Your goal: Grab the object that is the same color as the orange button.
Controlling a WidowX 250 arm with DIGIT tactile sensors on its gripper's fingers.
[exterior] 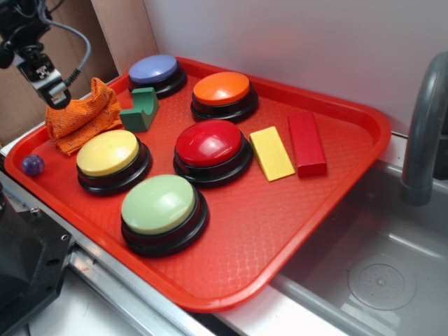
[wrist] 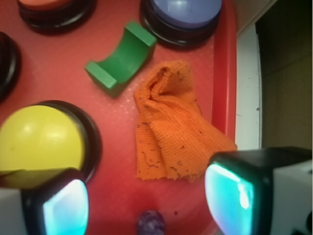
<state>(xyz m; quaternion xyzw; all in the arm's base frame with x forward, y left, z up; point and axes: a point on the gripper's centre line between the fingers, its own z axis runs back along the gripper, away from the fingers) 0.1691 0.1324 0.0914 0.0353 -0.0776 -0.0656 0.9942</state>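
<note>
Red plastic tray (exterior: 329,231) filled the scene beside a sink. Near its left rim, beside the yellow button (wrist: 39,139), lay the orange knitted cloth (wrist: 171,132), matching the orange button (exterior: 222,89). Above it the gripper (wrist: 146,200) hung spread, empty; grasping remained undone.

The gripper (wrist: 146,205) hangs spread above the orange cloth (wrist: 171,132) with open air between, though the green block (wrist: 122,58) sits just beside the cloth's upper edge, the yellow button (wrist: 41,139) crowds one finger's side, the tray rim (wrist: 224,73) hems the other, and a purple ball (wrist: 150,223) lies near.
</note>
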